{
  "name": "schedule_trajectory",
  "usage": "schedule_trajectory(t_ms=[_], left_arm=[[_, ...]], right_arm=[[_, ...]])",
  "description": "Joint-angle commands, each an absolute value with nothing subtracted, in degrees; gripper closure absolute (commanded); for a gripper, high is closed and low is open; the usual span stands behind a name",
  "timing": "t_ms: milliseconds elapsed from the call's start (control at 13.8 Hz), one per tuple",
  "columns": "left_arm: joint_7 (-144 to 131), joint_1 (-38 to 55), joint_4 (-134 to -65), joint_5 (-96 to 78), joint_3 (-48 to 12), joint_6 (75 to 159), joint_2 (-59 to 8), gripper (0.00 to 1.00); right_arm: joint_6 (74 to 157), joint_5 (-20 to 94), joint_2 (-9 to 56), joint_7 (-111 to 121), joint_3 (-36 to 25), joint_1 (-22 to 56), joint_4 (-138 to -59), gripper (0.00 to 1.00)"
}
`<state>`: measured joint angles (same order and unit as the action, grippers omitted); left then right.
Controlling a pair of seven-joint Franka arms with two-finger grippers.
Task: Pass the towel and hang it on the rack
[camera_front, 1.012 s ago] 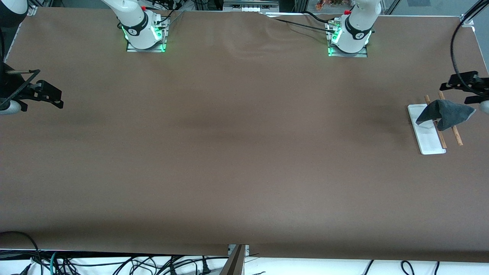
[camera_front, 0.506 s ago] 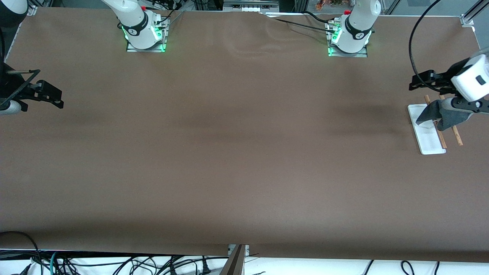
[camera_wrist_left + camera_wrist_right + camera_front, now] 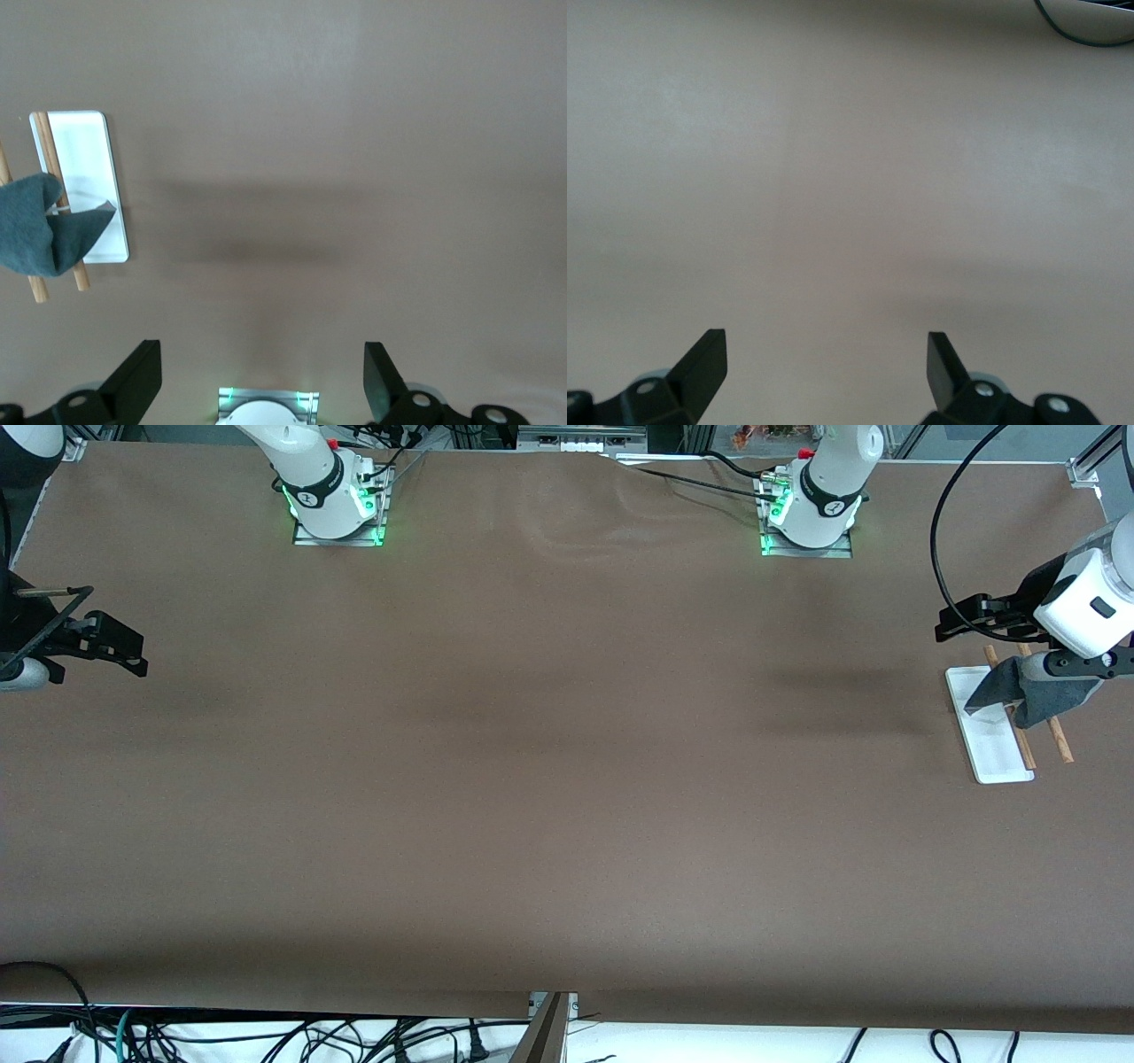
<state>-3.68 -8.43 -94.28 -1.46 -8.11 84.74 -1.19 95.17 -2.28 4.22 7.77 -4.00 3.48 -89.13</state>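
Note:
The dark grey towel (image 3: 1036, 695) hangs draped over the two brown rods (image 3: 1060, 744) of the rack, whose white base (image 3: 997, 755) lies at the left arm's end of the table. My left gripper (image 3: 955, 622) is open and empty, up in the air over the bare table beside the rack, apart from the towel. In the left wrist view my left gripper (image 3: 262, 372) stands wide open, with the towel (image 3: 49, 235) and rack base (image 3: 89, 168) off to one side. My right gripper (image 3: 120, 651) waits open and empty at the right arm's end; the right wrist view (image 3: 826, 363) shows only bare table.
The brown table cover (image 3: 567, 779) stretches between the two arms. Both arm bases (image 3: 337, 505) (image 3: 811, 509) stand along the table's edge farthest from the front camera. A black cable (image 3: 943, 540) loops above the left arm. Loose cables (image 3: 266, 1036) lie below the near edge.
My left arm has swung in from the table's end, its open gripper moving away from the towel toward the table's middle. The towel stays draped on the rods. The right arm has not moved.

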Motion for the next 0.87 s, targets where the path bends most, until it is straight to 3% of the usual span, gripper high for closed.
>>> schedule_trajectory(t_ms=[0,795], left_arm=[[-3.69,-8.44,-93.69,-2.37,-7.38,89.10,-1.23,0.00],[-3.87,-4.92,-94.48,-2.55,-5.01,90.79,-0.97,0.00]], right_arm=[[94.57,-1.41,4.83,8.44,-4.04,3.34,-87.63,0.00],[94.57,-1.41,4.83,8.53,-4.04,3.25,-87.63,0.00]])
